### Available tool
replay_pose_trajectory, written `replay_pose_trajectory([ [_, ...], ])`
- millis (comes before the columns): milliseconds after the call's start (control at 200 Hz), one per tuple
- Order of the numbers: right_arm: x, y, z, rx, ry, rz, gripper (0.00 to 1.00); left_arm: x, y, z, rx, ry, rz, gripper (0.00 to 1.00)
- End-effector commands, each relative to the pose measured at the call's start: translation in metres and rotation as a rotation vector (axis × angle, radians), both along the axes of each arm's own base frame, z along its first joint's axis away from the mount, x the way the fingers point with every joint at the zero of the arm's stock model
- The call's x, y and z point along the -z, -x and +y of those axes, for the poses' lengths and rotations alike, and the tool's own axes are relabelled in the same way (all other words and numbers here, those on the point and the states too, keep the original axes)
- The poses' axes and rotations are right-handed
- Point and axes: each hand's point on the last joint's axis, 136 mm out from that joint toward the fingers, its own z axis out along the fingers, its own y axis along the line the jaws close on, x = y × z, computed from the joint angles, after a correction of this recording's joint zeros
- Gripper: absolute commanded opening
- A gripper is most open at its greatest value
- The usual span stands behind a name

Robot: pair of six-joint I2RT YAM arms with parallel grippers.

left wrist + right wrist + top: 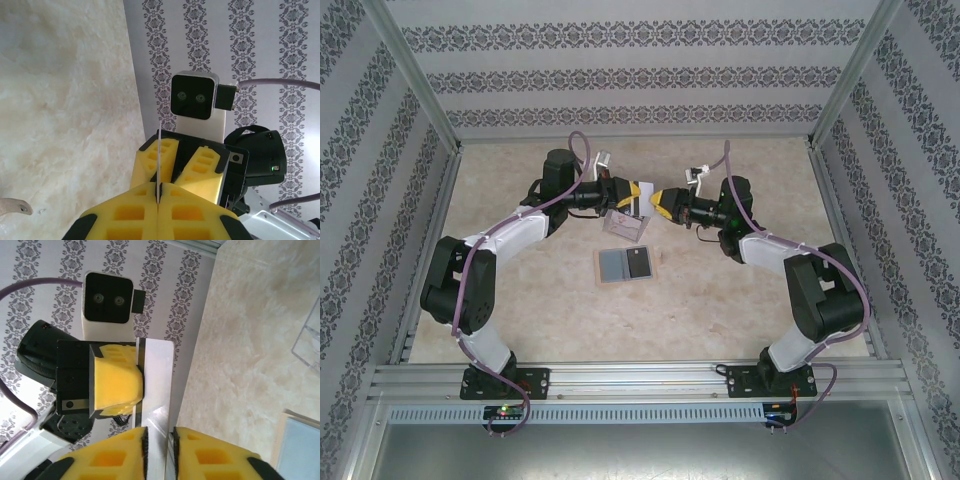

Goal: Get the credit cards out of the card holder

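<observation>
card holder [310, 340], credit cards [300, 445] cropped at frame edge

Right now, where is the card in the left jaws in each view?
Top external: the card, centre, at the tip of the left gripper.
Left wrist: edge-on white line rising from the shut jaws.
Right wrist: white strip, bottom centre, reaching the left gripper.
Shared landmark: the left gripper.

No text, label, brand, number or sign can be read anywhere, not even on the cards [626, 264].

Left claw [158, 190], right claw [159, 432] yellow; card [156, 380] white; table [550, 300] beige marbled; walls [620, 75] damask-striped.
</observation>
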Motion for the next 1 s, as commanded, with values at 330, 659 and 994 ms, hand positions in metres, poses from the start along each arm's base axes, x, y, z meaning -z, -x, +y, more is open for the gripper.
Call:
replay_pose_trajectory([
  [330, -0.010, -0.012, 0.016, -0.003, 0.018, -0.081, 0.01, 0.018, 0.000, 0.028, -0.167, -0.140, 0.065, 0.50],
  [659, 0.051, -0.041, 0.020, 0.042, 0.397, -0.141, 0.00, 0.102, 0.012, 0.109, -0.392, -0.543, 0.229, 0.94],
  [994, 0.084, -0.060, 0.037, -0.086, 0.777, -0.349, 0.00, 0.133, 0.029, 0.148, -0.402, -0.685, 0.291, 0.99],
])
